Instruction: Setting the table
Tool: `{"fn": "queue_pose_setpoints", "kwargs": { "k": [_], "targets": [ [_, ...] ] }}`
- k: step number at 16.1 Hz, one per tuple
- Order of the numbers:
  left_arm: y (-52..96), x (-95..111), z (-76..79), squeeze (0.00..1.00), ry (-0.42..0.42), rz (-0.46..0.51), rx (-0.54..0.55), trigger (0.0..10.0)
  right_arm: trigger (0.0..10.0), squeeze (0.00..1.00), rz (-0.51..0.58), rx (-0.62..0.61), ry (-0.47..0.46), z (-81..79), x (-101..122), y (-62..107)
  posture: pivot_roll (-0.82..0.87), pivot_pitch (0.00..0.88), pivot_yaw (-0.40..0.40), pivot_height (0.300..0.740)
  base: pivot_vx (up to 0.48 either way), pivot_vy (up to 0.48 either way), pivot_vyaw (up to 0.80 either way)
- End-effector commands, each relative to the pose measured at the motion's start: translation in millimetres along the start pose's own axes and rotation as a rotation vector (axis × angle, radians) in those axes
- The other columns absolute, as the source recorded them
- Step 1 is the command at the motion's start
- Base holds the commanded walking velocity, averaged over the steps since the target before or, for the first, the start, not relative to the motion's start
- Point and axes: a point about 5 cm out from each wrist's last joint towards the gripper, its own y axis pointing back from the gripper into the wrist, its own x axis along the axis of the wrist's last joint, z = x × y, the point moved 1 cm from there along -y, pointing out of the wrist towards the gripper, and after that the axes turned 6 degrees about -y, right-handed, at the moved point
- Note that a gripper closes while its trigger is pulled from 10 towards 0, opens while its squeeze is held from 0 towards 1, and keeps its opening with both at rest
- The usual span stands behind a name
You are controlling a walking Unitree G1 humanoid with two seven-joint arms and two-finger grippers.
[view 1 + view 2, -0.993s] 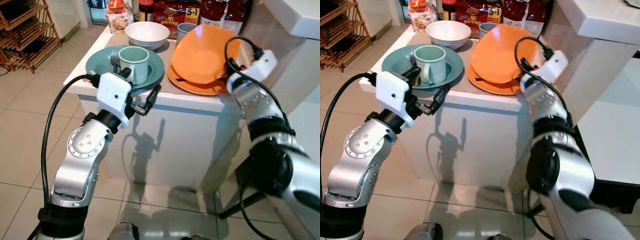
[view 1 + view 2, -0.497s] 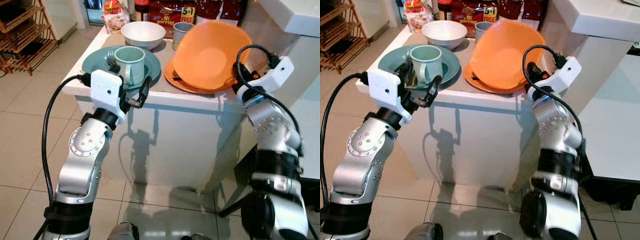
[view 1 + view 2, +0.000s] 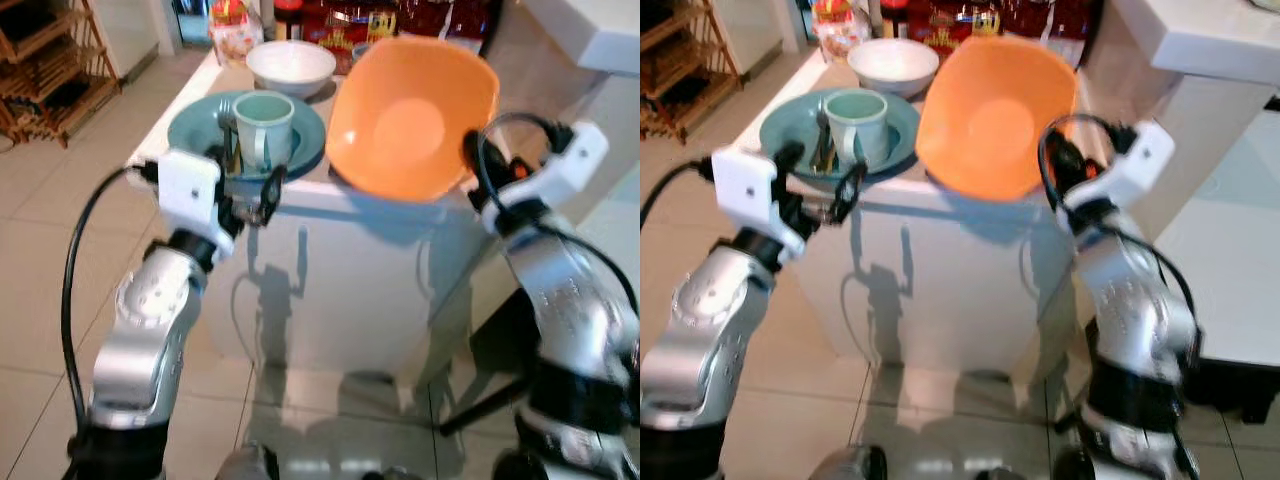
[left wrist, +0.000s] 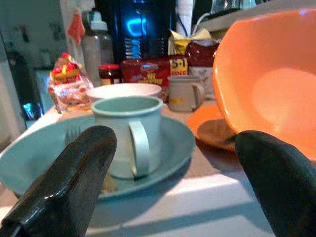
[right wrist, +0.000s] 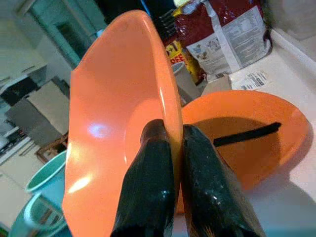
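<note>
Between the right gripper's (image 5: 170, 163) two black fingers, closed tight on its rim, the orange bowl (image 3: 410, 120) hangs tilted above the counter's front edge, lifted clear of the orange plate (image 5: 237, 133) with a dark utensil (image 5: 247, 134) lying on it. Beside the counter's left corner, the left gripper (image 4: 173, 163) is spread wide and empty, aimed at the teal mug (image 3: 263, 128) standing on the teal plate (image 3: 195, 128) with a fork (image 3: 226, 125). Setting looks barely begun: everything else waits crowded on the white counter (image 3: 300, 195) beside a white bowl (image 3: 290, 66), while bare floor below leaves room to retreat.
</note>
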Motion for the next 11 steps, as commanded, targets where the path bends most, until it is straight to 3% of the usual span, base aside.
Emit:
{"fn": "queue_pose_setpoints", "kwargs": {
  "k": [1,3,5,8,11],
  "targets": [
    [6.5,2.2,0.5,0.0,-0.021,0.001,-0.018,10.0,10.0,0.0,0.078,0.142,0.052,-18.8,14.4,17.4,0.1,0.063,-0.029,0.74,0.0,0.0,0.0],
    [15.0,-4.4,0.6,0.0,-0.022,-0.026,-0.058,10.0,10.0,0.0,0.103,0.237,0.172,-23.5,10.0,43.1,0.1,0.064,-0.024,0.74,0.0,0.0,0.0],
    [20.0,-12.6,-2.6,0.0,-0.038,-0.05,-0.037,10.0,10.0,0.0,0.021,0.205,0.183,-13.9,-4.9,61.9,0.1,0.067,-0.016,0.74,0.0,0.0,0.0],
    [18.4,-22.9,-9.3,0.0,-0.062,-0.114,0.045,10.0,10.0,0.0,-0.004,0.011,0.17,11.6,-17.2,69.8,0.08,0.075,-0.01,0.74,0.0,-0.437,0.0],
    [8.3,-22.0,-2.1,0.0,-0.091,-0.125,0.014,10.0,10.0,0.0,0.028,-0.01,0.231,10.7,-24.6,67.8,0.08,0.084,-0.005,0.74,0.0,-0.48,0.0]
  ]
}}
